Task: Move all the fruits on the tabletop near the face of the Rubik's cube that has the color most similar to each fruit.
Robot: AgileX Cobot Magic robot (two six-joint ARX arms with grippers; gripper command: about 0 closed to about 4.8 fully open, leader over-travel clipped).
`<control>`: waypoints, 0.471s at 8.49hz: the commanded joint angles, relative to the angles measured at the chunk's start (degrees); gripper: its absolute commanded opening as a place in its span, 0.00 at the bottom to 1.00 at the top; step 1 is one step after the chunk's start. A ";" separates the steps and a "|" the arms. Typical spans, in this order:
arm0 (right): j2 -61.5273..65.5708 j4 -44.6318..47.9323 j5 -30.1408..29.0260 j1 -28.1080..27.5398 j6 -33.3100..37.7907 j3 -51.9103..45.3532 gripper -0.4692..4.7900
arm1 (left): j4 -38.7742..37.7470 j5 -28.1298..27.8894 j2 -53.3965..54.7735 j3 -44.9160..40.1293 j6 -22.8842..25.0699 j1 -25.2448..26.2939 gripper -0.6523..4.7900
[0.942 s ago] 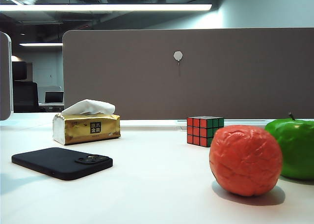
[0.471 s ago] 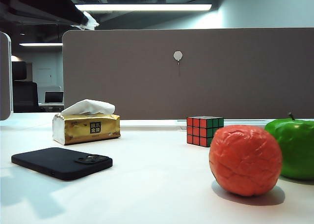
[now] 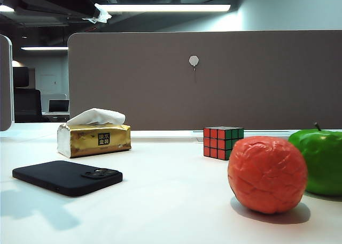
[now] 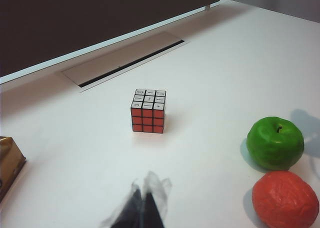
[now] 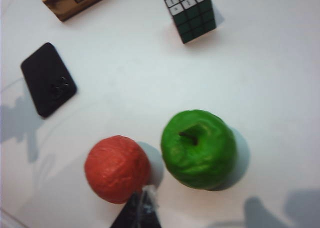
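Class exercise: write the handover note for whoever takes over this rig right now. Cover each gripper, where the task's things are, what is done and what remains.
Left gripper: above the table, fingertips together, holding nothing.
Right gripper: above the fruits, fingertips together, holding nothing.
Rubik's cube: mid-table, red and green faces showing.
Orange-red fruit and green apple: side by side on the right of the tabletop, away from the cube.
Done: nothing placed.
Left: orange-red fruit to the red face, apple to the green face.

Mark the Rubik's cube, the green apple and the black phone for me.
Rubik's cube (image 4: pixel 148 111): left wrist view, on the front edge where the white top meets the red face.
Green apple (image 5: pixel 200 148): right wrist view, on its top, just beside the stem.
Black phone (image 3: pixel 64 176): exterior view, middle of its back.
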 commanded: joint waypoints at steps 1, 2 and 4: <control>17.05 -4.98 7.41 7.93 19.80 8.41 0.09 | 0.74 -0.11 -0.04 0.20 -0.17 0.07 0.11; 17.05 -6.34 7.21 7.93 19.80 9.25 0.09 | 0.74 -0.11 -0.04 0.20 -0.17 0.07 0.11; 17.05 -9.64 7.26 7.93 19.80 10.95 0.09 | 0.72 -0.11 -0.04 0.20 -0.20 0.07 0.11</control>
